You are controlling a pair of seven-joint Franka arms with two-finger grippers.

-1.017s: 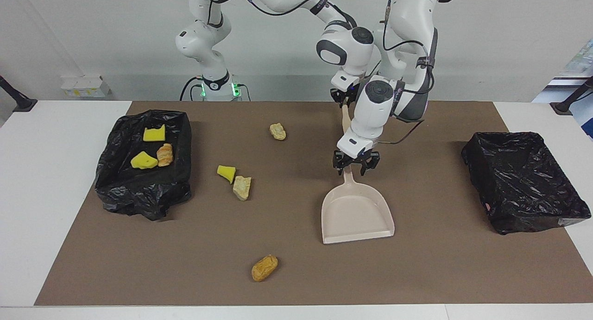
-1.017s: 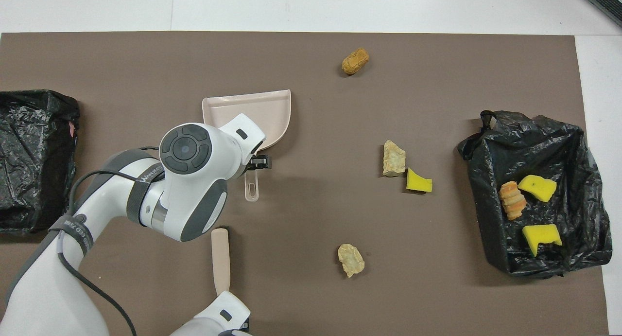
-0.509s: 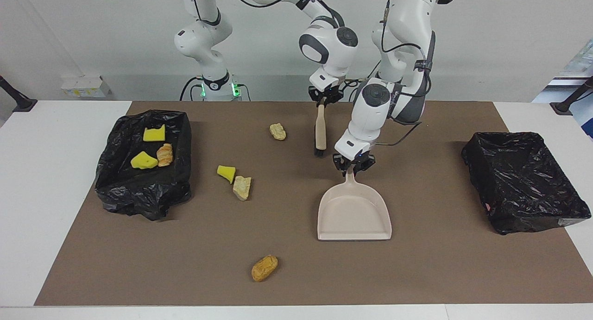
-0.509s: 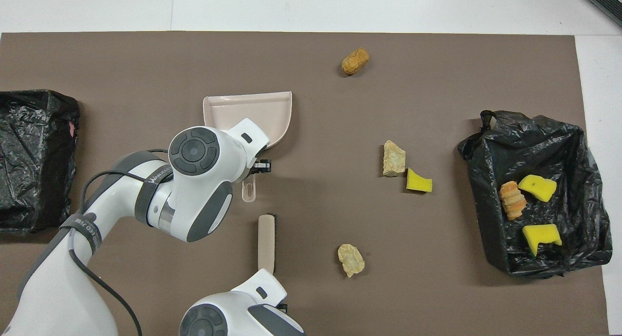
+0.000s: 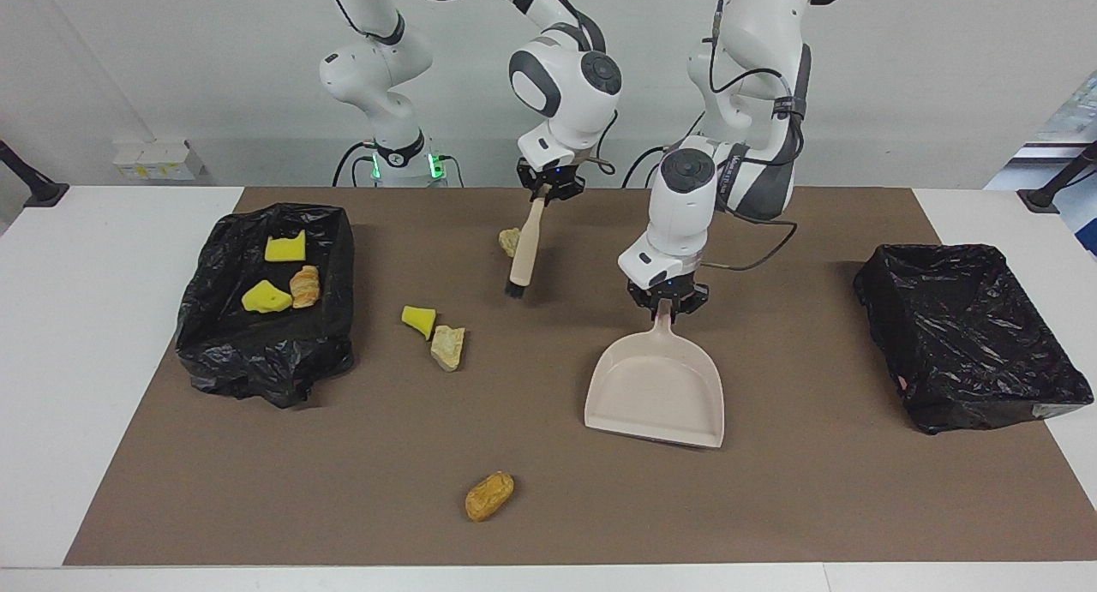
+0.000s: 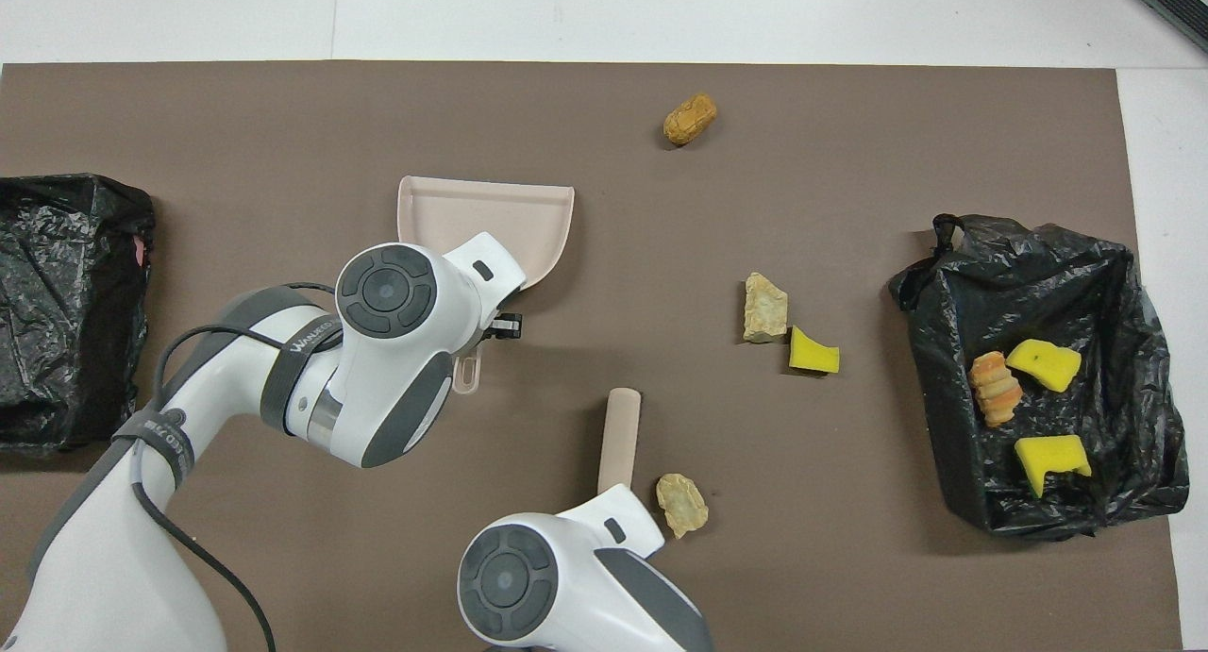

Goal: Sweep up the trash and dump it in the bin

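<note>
Pinched at its thin handle by the left gripper (image 5: 666, 306), the beige dustpan (image 5: 658, 386) sits mid-mat with its wide mouth facing away from the robots; whether its lip rests flat on the brown mat (image 5: 771, 489) cannot be told. Beside it, toward the right arm's end, the right gripper (image 5: 546, 188) is clamped on the top of the beige brush (image 5: 524, 248), which hangs slanted, black bristles down, just beside a pale tan lump (image 6: 681, 504) (partly hidden by the brush in the facing view). Loose trash dots the mat: a yellow sponge scrap (image 5: 418, 320) touching another tan lump (image 5: 448, 347), and an orange-brown lump (image 5: 489, 495) alone near the mat's edge farthest from the robots. Two more yellow scraps (image 5: 284, 248) and a striped bread-like piece (image 5: 304, 285) already lie in the black-lined bin (image 5: 257, 352) at the right arm's end; a second black-lined bin (image 5: 968, 335) stands at the left arm's end. Both arms bend steeply down, wrists pointing at the table.
</note>
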